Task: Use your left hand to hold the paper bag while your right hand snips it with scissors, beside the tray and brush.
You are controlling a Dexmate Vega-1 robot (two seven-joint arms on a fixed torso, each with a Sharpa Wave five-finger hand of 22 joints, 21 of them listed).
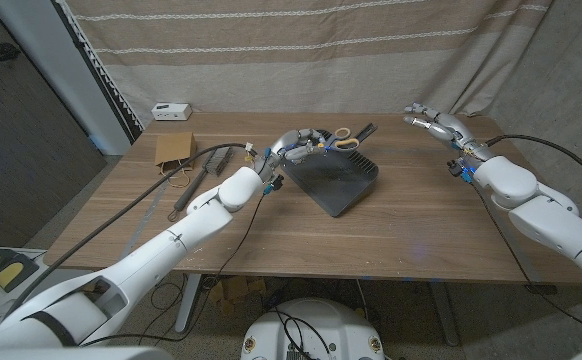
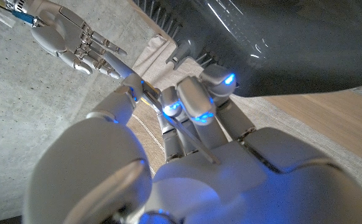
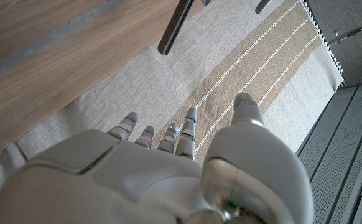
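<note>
1. The left hand (image 1: 299,143) reaches out over the middle of the table (image 1: 421,225), at the far left corner of the dark tray (image 1: 339,180).
2. In the left wrist view its fingers (image 2: 196,99) are curled inward, tips lit blue, close against the tray's dark wall (image 2: 293,43). They hold the scissors.
3. The scissors (image 1: 343,141) with yellow-orange handles are held up over the tray's far edge, in the left hand's fingertips.
4. The tray's dark handle sticks out just past the scissors, by the tray's far corner.
5. The paper bag (image 1: 172,150) lies flat on the far left part of the table, well apart from both hands and to the left of the tray.
6. Next to the bag, a wire brush (image 1: 209,165) with a long handle lies slanted, between the bag and the left arm.
7. The right hand (image 1: 433,119) is held up above the far right corner of the table, fingers spread and holding nothing; the right wrist view shows its fingers (image 3: 187,127) apart over the striped curtain (image 3: 243,68).
8. The right hand also shows in the left wrist view, open, above the curled left fingers.
9. A small white box (image 1: 171,111) sits at the far left corner of the table.
</note>
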